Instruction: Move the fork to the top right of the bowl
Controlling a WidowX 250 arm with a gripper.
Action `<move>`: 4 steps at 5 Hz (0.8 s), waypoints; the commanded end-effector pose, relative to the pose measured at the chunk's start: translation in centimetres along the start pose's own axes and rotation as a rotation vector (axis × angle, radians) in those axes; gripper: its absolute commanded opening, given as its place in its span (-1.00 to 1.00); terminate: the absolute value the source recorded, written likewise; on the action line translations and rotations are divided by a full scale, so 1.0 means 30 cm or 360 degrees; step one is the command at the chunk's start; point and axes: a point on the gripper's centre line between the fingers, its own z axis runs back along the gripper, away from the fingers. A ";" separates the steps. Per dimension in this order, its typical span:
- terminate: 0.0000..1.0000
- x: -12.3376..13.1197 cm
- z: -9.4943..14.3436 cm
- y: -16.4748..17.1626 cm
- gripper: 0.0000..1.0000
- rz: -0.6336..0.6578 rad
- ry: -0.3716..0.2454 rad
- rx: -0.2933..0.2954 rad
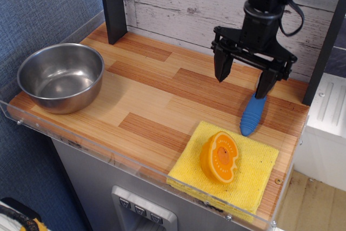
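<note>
I am lining the gripper (244,82), jaws spread wide and empty, over the fork (252,113), aiming to straddle its blue handle squarely before descending.

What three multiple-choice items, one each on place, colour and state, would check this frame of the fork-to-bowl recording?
1. Where does the bowl stand?
A. at the counter's left end
B. on the yellow cloth
C. beside the fork

2. What colour is the fork handle?
A. red
B. blue
C. green

3. How is the tool set?
A. shut on the orange toy
B. open above the fork's tine end
C. open inside the bowl

Answers:
1. A: the bowl sits far left, away from the cloth and the fork.
2. B: the ribbed handle below the tool is bright blue.
3. B: its two fingers stand spread, holding nothing, and hide the fork's tines; the orange toy lies untouched on the cloth.
</note>
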 end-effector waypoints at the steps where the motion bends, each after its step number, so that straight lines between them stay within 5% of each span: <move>1: -1.00 0.017 0.030 -0.042 1.00 0.0251 0.0026 -0.0036; 2: -1.00 0.016 0.034 -0.047 1.00 0.0321 0.0075 -0.0043; 4: -1.00 -0.019 -0.091 -0.036 1.00 0.0317 0.0149 -0.0003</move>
